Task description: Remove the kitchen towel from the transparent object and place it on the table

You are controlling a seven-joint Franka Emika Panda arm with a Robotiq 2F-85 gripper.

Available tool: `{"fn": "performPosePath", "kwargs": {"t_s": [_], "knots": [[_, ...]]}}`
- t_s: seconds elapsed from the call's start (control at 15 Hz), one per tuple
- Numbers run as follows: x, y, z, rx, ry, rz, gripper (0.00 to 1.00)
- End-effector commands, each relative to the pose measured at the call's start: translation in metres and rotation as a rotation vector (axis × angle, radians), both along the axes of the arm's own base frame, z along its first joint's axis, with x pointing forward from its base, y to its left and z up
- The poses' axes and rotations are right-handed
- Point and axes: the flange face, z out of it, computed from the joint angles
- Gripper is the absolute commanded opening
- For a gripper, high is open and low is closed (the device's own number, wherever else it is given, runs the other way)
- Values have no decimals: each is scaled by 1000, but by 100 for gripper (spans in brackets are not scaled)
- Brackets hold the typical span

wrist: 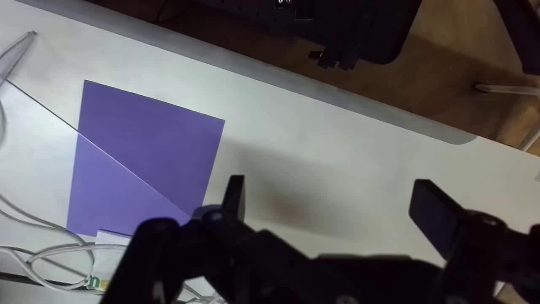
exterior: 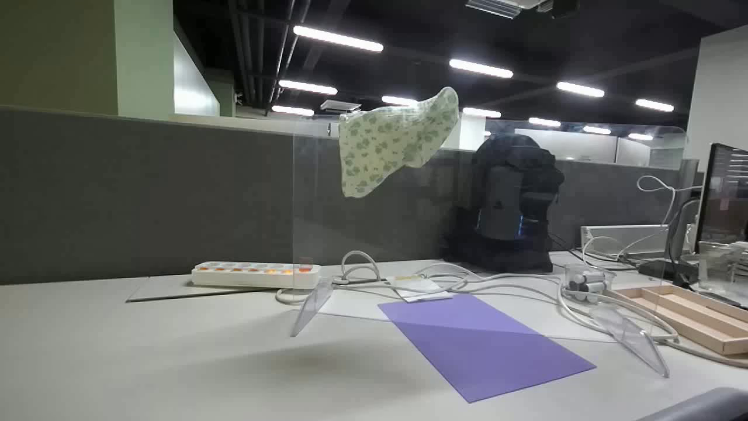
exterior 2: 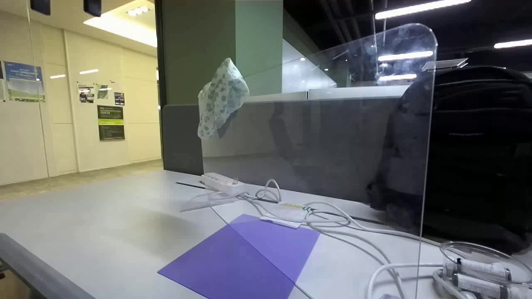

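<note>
The kitchen towel, pale with green leaf-like prints, hangs over the top edge of the clear upright panel, near its left end. In an exterior view the towel hangs at the far upper end of the panel. The panel stands on clear feet on the white table. My gripper is open and empty in the wrist view, above the table surface. Only its fingertips show in one exterior view, at the top left edge. The towel is not clearly seen in the wrist view.
A purple sheet lies under the panel. A white power strip, loose cables and a small packet lie behind. A wooden tray, a clear cup and a monitor stand at the right. A dark backpack stands behind.
</note>
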Motion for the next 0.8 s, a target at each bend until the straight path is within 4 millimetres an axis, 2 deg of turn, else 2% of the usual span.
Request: {"fn": "performPosePath", "kwargs": {"t_s": [0.0,0.73], "knots": [[0,0,1,0,0,0,100],[2,-3,2,-16,-25,-21,100]]}}
